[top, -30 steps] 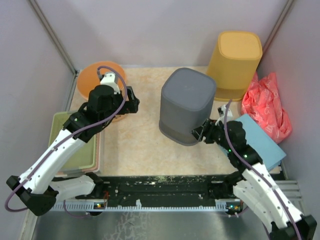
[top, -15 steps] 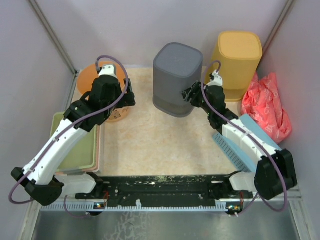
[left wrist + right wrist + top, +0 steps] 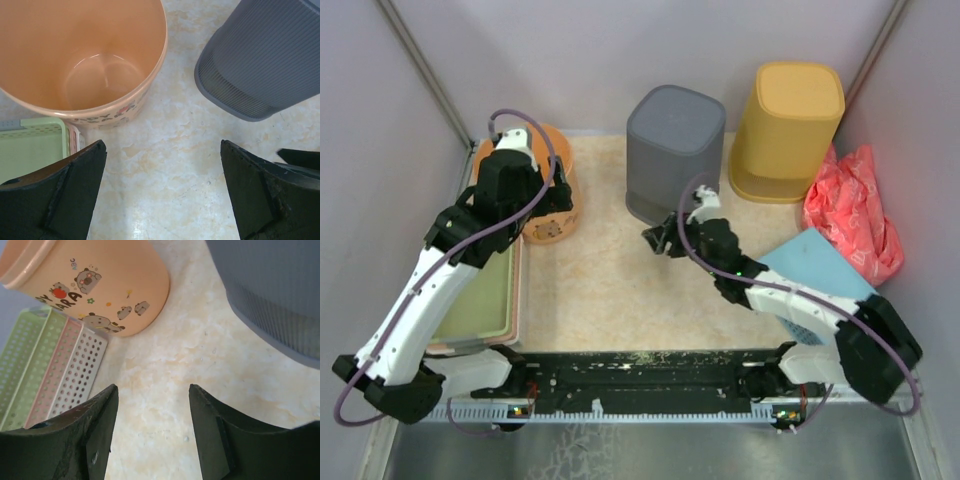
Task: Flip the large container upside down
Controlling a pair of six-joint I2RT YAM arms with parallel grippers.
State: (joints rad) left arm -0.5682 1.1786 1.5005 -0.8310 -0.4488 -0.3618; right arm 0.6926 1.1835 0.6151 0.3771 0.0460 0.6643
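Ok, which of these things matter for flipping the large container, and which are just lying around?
For the job: grey container, standing base-up; right gripper, open beside it.
Lying about: yellow container, orange bucket, green tray, red bag, blue basket.

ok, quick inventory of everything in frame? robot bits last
grey bin: 1, grey, back centre, mouth down
yellow bin: 1, yellow, back right, mouth down
bucket: 1, peach with cartoon print, back left, upright, empty
trays: stack, green over pink, left edge
bag: 1, red, right wall
basket: 1, light blue, front right, partly under right arm
table: 1, beige marble
left pincer: 1, black, open, empty, by the bucket
right pincer: 1, black, open, empty, in front of grey bin
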